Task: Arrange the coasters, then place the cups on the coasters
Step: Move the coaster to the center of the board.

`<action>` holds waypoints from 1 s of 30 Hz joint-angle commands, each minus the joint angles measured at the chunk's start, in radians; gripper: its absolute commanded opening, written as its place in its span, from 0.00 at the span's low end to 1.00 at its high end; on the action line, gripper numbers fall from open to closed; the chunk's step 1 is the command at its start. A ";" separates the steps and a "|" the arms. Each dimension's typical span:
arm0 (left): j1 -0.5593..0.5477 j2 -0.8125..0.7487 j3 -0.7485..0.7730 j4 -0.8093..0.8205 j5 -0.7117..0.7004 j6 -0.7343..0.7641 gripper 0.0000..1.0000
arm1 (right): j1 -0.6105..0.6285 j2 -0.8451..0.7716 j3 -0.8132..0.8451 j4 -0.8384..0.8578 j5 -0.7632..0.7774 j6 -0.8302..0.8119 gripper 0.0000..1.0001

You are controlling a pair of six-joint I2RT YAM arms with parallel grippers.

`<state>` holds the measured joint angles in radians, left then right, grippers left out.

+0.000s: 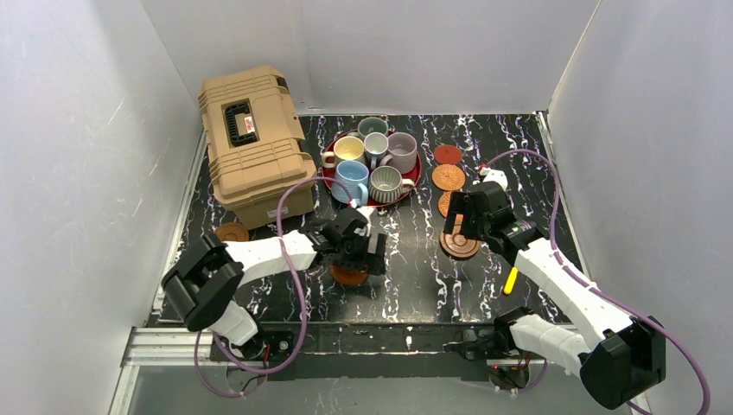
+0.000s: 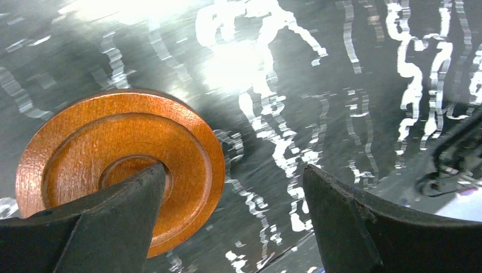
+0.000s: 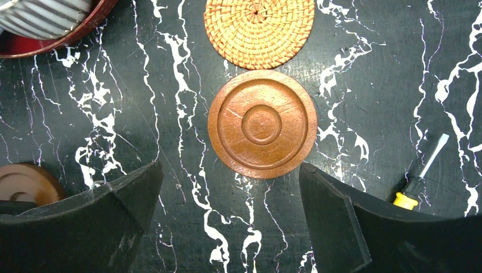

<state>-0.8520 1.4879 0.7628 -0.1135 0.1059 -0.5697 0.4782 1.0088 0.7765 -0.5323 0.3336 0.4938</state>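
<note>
1. Left gripper (image 2: 233,173): jaws spread wide with nothing between them, low over the black marbled table (image 2: 318,85).
2. First wood coaster (image 2: 122,165) lies flat on the table at the near middle. It sits under the gripper's left finger (image 2: 108,222), not in the gap. The tip overlaps its centre ring, but I can't tell from this angle if it touches.
3. Right gripper (image 3: 230,170): jaws spread wide and empty, hanging above the table.
4. Second wood coaster (image 3: 262,124) lies flat, just ahead of the gap between the right fingers and clear of both.
5. Woven coaster (image 3: 258,28) lies just beyond the second wood coaster, right beside it.
6. Second woven coaster (image 1: 449,177) and pinkish-red coaster (image 1: 448,154) continue that line toward the far edge, right of the red tray (image 3: 62,41).
7. Third wood coaster (image 1: 232,232) sits far left, near the front corner of the tan case (image 1: 255,143).
8. All the mugs stand upright and packed together on the red tray, none on a coaster: grey-green mug (image 1: 372,127), cream-yellow mug (image 1: 348,150), small white mug (image 1: 375,145), lilac mug (image 1: 402,151), light blue mug (image 1: 351,181), ribbed grey mug (image 1: 386,183).
9. Yellow-handled screwdriver (image 1: 511,279) lies on the table beside the right arm.
</note>
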 commanded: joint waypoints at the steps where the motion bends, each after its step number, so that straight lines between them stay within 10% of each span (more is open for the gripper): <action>1: -0.092 0.139 0.036 0.043 0.103 -0.060 0.89 | -0.003 -0.005 0.035 0.013 0.004 0.005 0.98; 16: -0.203 -0.083 0.203 -0.141 -0.086 0.018 0.93 | -0.003 -0.037 0.049 -0.042 0.018 0.005 0.96; 24: 0.047 -0.294 0.219 -0.445 0.043 0.193 0.95 | 0.066 0.009 -0.028 0.022 -0.140 0.070 0.83; 30: 0.136 -0.356 0.290 -0.502 0.072 0.378 0.95 | 0.361 0.095 -0.062 0.094 -0.048 0.214 0.77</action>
<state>-0.7219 1.1778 1.0077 -0.5262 0.1272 -0.3447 0.6930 1.0542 0.7181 -0.5014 0.2386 0.5991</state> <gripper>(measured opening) 0.945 0.784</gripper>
